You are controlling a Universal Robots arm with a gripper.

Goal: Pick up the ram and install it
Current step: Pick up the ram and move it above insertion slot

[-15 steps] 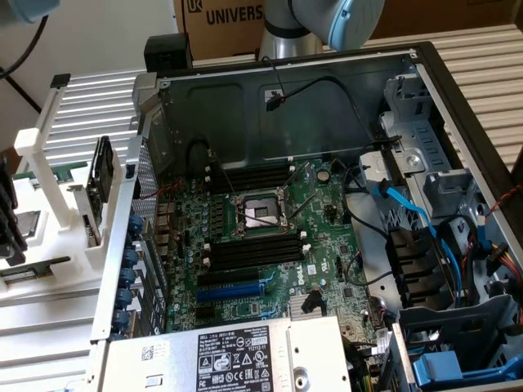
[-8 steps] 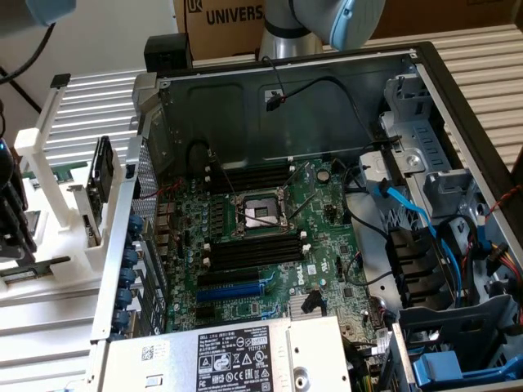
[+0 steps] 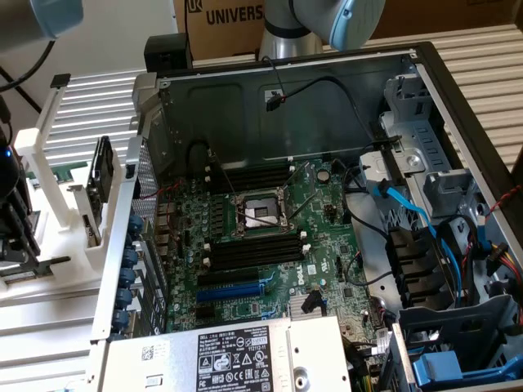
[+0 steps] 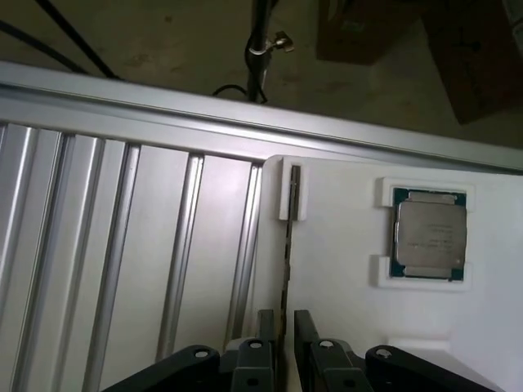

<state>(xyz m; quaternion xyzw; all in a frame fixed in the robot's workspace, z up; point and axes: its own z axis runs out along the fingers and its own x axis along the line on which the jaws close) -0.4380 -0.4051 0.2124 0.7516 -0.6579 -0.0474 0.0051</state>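
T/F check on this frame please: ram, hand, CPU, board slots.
1. The ram stands on edge in the white holder. True.
2. The hand is shut on the ram and has lifted it out. False: the hand is open, with one finger on either side of the ram, which sits in the holder's slot.
3. The silver processor chip lies in a recess of the same white holder. True.
4. A ram stick is seated in the black slots on the motherboard. False: the slots look empty.
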